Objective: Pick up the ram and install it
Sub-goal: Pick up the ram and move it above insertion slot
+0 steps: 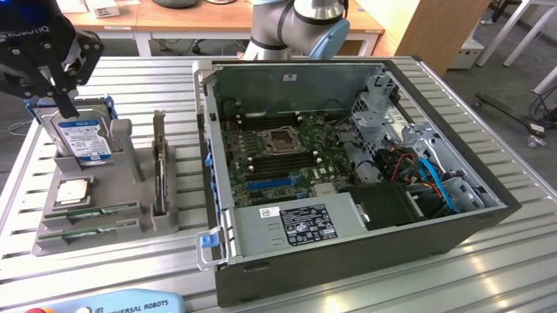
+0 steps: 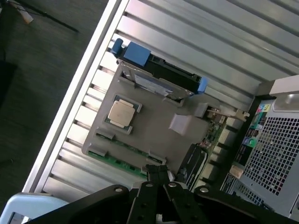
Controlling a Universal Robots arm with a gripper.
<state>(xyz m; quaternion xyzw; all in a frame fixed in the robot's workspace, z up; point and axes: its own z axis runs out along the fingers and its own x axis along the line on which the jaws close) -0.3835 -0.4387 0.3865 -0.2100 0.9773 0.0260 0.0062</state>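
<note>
**Fingers shut above the tray, two lookalike sticks below**

My main worry is taking the wrong board. The ram (image 1: 96, 212) lies flat in a slot at the near end of the grey tray (image 1: 52, 244), on the left of the bench (image 1: 156, 78). A second green stick (image 1: 91, 231) lies just beside it. The two look alike, and I cannot say for certain which one is meant.

There is also little room around them. The hard drive (image 1: 83, 137) stands upright at the far end of the tray. The dark expansion card (image 1: 159, 169) stands on edge along the tray's right side. A careless path down or across could clip either one.

The ram is thin and would be held by its edges, so I judge a skewed grip would let it tilt. A tilted stick would then meet the motherboard (image 1: 261, 169) in the open computer case (image 1: 348, 261) crooked. It could jam or strain the board.

The gripper (image 1: 68, 111) hangs over the near to middle part of the tray, on the near side of the hard drive and not far from the ram. In the wrist view the fingers (image 2: 154, 179) are pressed together, with nothing between them and touching nothing that I can make out. Brought down shut, they would press on a stick rather than straddle it.
</note>
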